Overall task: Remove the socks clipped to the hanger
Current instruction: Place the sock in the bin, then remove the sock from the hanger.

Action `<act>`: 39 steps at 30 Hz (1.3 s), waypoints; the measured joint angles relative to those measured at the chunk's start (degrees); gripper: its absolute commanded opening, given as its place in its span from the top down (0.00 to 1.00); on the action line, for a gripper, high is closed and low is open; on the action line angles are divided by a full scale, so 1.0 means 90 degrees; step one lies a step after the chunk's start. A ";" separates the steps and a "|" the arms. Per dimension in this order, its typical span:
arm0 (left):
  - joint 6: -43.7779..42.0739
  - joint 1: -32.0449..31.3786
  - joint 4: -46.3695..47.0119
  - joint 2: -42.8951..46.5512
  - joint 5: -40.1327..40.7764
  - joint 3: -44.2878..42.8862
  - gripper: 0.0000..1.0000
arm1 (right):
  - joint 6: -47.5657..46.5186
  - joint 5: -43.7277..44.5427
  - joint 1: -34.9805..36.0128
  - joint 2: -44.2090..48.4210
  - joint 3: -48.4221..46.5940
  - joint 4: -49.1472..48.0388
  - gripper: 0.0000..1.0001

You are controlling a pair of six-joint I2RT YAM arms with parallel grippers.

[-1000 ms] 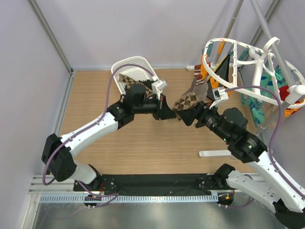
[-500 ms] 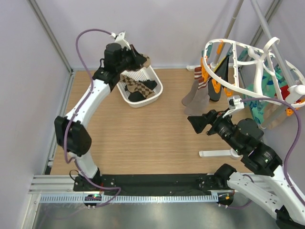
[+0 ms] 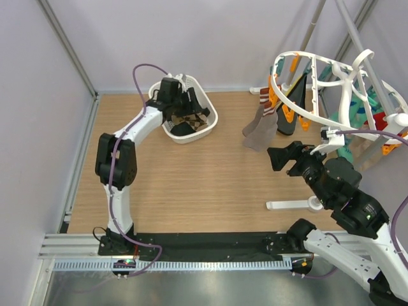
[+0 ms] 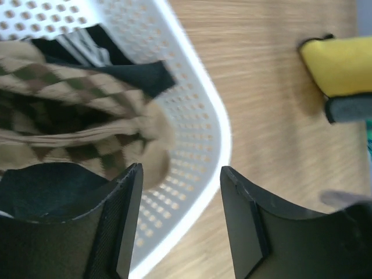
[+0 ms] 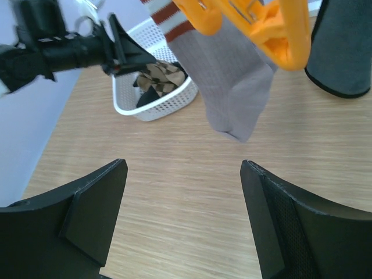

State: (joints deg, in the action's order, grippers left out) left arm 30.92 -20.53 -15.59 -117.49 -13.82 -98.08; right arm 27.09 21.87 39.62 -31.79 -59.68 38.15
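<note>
Jaws of the left gripper (image 4: pixel 180 171) stand apart and empty over the white perforated basket (image 4: pixel 200 122), which holds a diamond-checked sock (image 4: pixel 70 99) and a black sock (image 4: pixel 136 75). The right gripper (image 5: pixel 183 164) is likewise spread and empty, near a grey sock (image 5: pixel 226 75) pegged by an orange clip (image 5: pixel 261 29) to the hanger (image 3: pixel 349 80).
</note>
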 measured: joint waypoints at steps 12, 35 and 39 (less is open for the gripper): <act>-0.0102 -0.1559 0.0986 0.2832 -0.0882 0.0291 0.37 | 0.0083 0.0826 0.0000 -0.1095 0.1282 -0.1231 0.14; 0.0571 -0.1513 0.1790 0.3024 -0.1375 0.0653 0.38 | -0.0236 0.2577 -0.0427 -0.3201 0.2766 -0.4665 0.12; 0.0522 -0.1564 0.1792 0.3016 -0.1481 0.0624 0.38 | -0.0488 0.1838 -0.0702 -0.3181 0.2905 -0.5119 0.48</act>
State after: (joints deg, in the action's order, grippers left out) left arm 35.62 -34.61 0.54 -90.35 -27.16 -92.47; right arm 22.70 38.41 33.30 -60.42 -33.54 -7.92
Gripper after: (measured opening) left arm 0.620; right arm 0.694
